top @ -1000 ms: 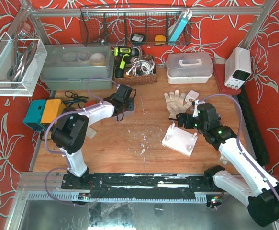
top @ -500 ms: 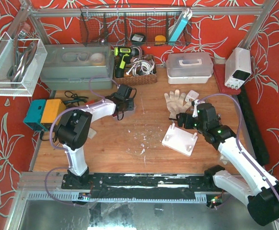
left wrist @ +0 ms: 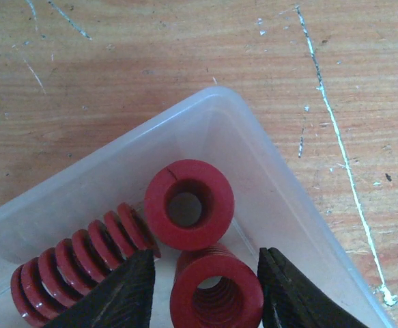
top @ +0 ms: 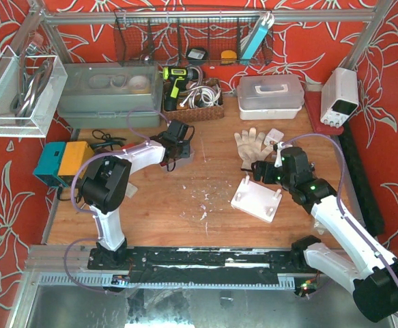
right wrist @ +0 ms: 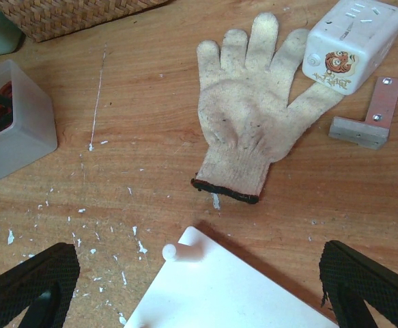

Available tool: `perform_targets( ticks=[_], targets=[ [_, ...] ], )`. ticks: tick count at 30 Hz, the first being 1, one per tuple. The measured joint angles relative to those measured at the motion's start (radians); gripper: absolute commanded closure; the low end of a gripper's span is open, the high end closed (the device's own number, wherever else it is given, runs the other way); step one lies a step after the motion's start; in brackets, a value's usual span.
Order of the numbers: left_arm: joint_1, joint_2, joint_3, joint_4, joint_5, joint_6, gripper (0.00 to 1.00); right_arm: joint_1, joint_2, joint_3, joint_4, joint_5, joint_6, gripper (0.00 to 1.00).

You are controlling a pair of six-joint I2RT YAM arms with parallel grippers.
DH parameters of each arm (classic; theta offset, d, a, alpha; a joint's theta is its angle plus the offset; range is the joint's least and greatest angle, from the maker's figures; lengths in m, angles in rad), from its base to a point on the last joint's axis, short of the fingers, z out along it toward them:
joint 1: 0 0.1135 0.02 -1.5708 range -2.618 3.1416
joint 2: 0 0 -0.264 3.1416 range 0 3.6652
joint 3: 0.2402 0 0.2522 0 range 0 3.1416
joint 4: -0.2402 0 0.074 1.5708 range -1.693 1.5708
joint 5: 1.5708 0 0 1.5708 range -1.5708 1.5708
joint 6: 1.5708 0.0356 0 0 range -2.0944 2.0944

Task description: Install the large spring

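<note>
The large spring [left wrist: 216,295], as it is judged to be, is found standing on end in a corner of the clear bin [left wrist: 257,160], which is set on the table [left wrist: 362,82] at about ten o'clock from the white plate [top: 257,199] in the overhead view. The left gripper [left wrist: 205,263] is hung at a tilt over the bin so that its fingers [left wrist: 127,297] can be passed down either side of the coil, a pose suited to an upright part packed among others. A second upright spring [left wrist: 188,203] is pressed against the chosen one at twelve o'clock, and a third spring [left wrist: 76,268] is laid on its side at nine o'clock, so little room is left for the pads. The jaws are set only partly apart, just wider than the coil. The three-o'clock finger appears to be touching its rim, while a thin strip of bin seems visible at the nine-o'clock side, so it cannot be told whether the spring is actually clamped. The right gripper [right wrist: 199,294] is spread wide and empty above the plate's far edge, with a peg [right wrist: 170,251] seen between its fingers and a glove [right wrist: 250,116] lying at twelve o'clock. It is presumably placed there so that the plate can be steadied when the spring is brought over.
</note>
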Motion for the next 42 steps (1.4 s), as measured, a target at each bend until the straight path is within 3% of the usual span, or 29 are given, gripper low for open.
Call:
perform_targets(
  ticks=[11, 23, 33, 39, 42],
  targets=[
    [0.0, -0.004, -0.008, -0.001, -0.006, 0.0, 0.61, 0.0, 0.0, 0.0, 0.0, 0.0, 0.0, 0.03],
    [0.0, -0.024, -0.021, -0.004, -0.001, 0.035, 0.89, 0.0, 0.002, 0.0, 0.0, 0.015, 0.0, 0.03],
    [-0.011, -0.225, -0.067, 0.045, 0.053, 0.123, 0.98, 0.0, 0.042, 0.072, -0.048, -0.009, 0.021, 0.06],
    [-0.129, -0.407, -0.18, 0.188, 0.095, 0.259, 1.0, 0.0, 0.063, 0.154, -0.047, -0.155, 0.095, 0.17],
    [-0.19, -0.451, -0.211, 0.225, 0.156, 0.323, 1.0, 0.001, 0.083, 0.17, -0.034, -0.218, 0.031, 0.2]
  ],
)
